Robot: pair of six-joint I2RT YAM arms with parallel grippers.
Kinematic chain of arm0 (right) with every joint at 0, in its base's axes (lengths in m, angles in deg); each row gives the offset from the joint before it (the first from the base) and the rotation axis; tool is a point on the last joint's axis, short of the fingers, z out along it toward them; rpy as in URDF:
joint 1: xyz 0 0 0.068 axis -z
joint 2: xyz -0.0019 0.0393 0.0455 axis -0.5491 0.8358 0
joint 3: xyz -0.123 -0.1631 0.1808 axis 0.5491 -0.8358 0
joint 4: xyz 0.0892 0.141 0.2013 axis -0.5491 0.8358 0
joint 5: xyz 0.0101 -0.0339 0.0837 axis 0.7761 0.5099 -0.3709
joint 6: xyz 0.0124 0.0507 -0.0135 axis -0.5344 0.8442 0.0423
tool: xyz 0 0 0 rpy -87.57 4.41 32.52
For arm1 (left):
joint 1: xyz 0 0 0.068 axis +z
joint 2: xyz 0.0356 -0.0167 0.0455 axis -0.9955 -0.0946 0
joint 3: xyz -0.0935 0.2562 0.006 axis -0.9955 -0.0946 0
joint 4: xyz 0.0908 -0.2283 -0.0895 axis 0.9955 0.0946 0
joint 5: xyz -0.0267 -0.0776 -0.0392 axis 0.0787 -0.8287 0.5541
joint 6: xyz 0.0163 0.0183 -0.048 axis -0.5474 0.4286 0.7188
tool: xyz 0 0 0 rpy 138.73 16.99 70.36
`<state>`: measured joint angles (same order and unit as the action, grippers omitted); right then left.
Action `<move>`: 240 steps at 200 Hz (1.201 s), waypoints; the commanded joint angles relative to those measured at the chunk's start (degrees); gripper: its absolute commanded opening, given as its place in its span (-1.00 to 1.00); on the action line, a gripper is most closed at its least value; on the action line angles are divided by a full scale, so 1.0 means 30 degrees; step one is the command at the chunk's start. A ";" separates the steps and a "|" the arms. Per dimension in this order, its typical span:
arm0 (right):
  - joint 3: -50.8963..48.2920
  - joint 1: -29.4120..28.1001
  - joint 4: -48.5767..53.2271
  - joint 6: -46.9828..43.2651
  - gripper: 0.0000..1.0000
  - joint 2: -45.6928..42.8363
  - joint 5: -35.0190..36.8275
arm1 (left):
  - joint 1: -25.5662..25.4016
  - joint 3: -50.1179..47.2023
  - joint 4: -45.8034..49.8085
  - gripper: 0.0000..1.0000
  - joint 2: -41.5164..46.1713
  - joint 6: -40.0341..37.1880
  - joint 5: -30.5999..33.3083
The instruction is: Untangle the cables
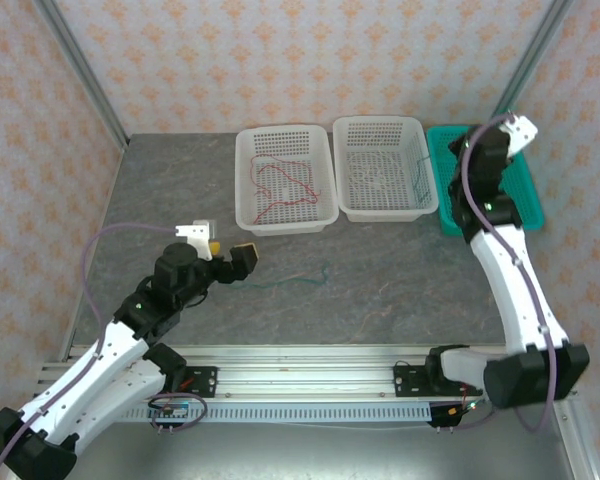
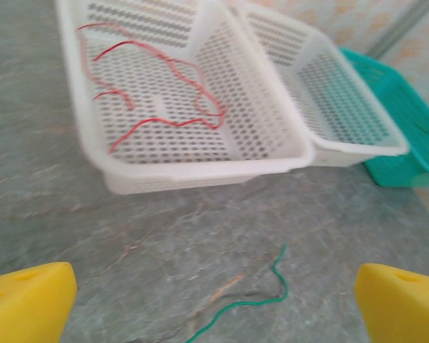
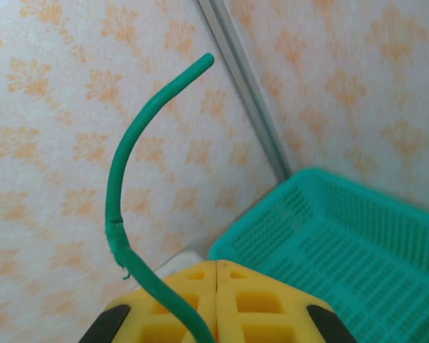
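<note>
A red cable (image 1: 280, 185) (image 2: 164, 93) lies loose in the left white basket (image 1: 248, 215). One teal-green cable (image 1: 300, 277) (image 2: 272, 296) snakes across the table, just ahead of my left gripper (image 1: 230, 252) (image 2: 214, 314). That gripper is open, its yellow fingertips (image 2: 28, 300) wide apart and holding nothing. My right gripper (image 1: 472, 148) (image 3: 216, 268) is raised by the teal basket (image 1: 525, 200) (image 3: 357, 243), shut on another green cable (image 3: 129, 157) that curves up past its fingers. A thin green strand (image 1: 421, 170) hangs by the middle basket's right wall.
The middle white basket (image 1: 380, 215) (image 2: 357, 146) stands between the other two at the back; something faint and pale lies inside it. Patterned walls and metal posts enclose the table. A rail runs along the near edge by the arm bases.
</note>
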<state>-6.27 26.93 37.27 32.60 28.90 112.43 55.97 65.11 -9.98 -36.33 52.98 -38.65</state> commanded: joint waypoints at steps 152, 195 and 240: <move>0.8532 0.3409 0.5107 -0.1829 0.98 1.3308 0.0447 | -0.0020 0.0955 0.1072 1.00 0.1311 -0.3082 -0.2617; 1.1404 0.3393 0.8918 -0.0938 0.99 1.2840 -0.2614 | -0.0021 0.1078 0.2764 1.00 0.1119 -0.1650 0.2108; 0.9156 0.3350 0.8376 0.1185 0.98 0.9273 -0.5563 | 0.0004 0.1921 0.5387 1.00 -0.1252 0.0795 0.6329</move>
<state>22.19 37.21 59.48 31.00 62.88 101.48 55.97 68.19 0.03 -37.09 50.47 -29.04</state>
